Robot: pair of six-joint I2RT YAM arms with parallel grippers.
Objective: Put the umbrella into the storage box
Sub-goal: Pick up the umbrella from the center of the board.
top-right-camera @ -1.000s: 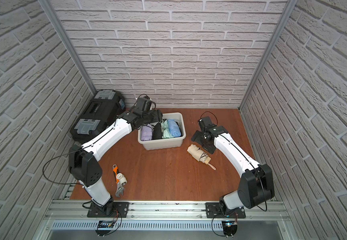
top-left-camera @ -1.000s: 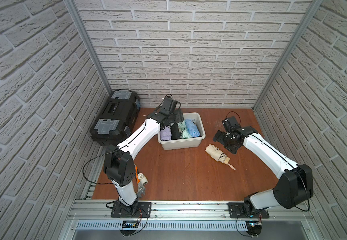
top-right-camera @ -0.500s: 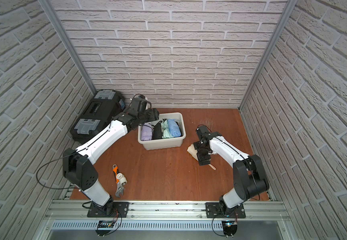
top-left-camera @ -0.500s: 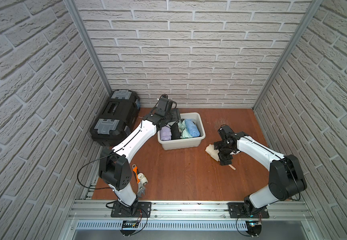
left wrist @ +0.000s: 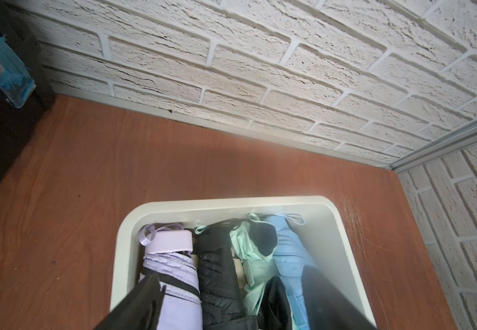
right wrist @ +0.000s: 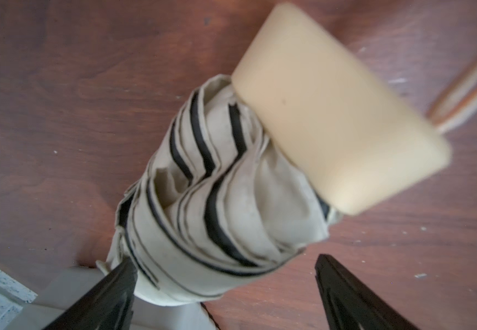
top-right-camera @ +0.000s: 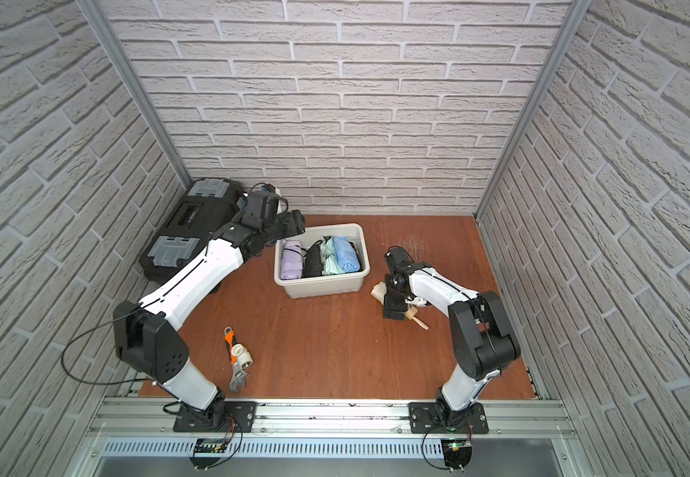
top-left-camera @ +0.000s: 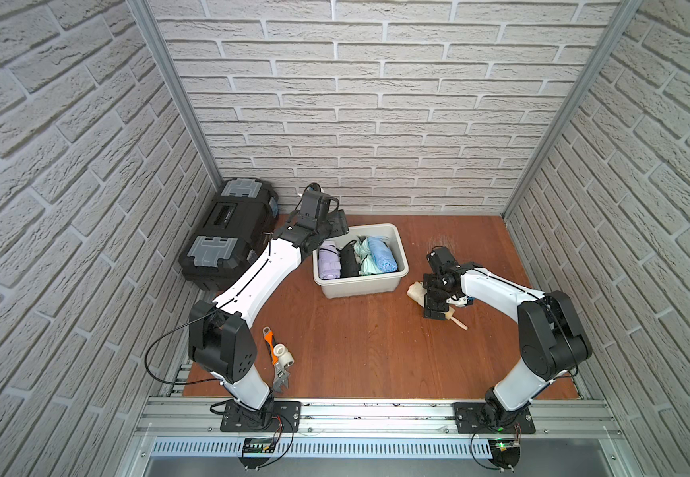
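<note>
1. The brown wooden worktop (top-left-camera: 355, 351) carries everything, with the storage box as my landmark.
2. A black toolbox (top-left-camera: 227, 231) with grey latches sits left of the storage box, well apart from it.
3. The storage box (top-left-camera: 360, 285), an off-white lidless tub, holds four folded umbrellas (top-left-camera: 353, 258) side by side: lilac, black, mint and blue.
4. My left gripper (left wrist: 231, 308) hangs over the storage box's far left corner, its fingers apart and holding nothing.
5. My right gripper (right wrist: 226, 263) is just right of the storage box, its fingers spread wide on either side of the beige umbrella, not clamped.
6. The beige umbrella (right wrist: 217, 214), folded, with black stripes and a cream handle, lies on the worktop just right of the storage box's front corner.
7. An orange-handled wrench (top-left-camera: 275, 359) lies well in front of the storage box, to its left.
8. A white pipe fitting (top-left-camera: 284, 355) touches the wrench.
</note>
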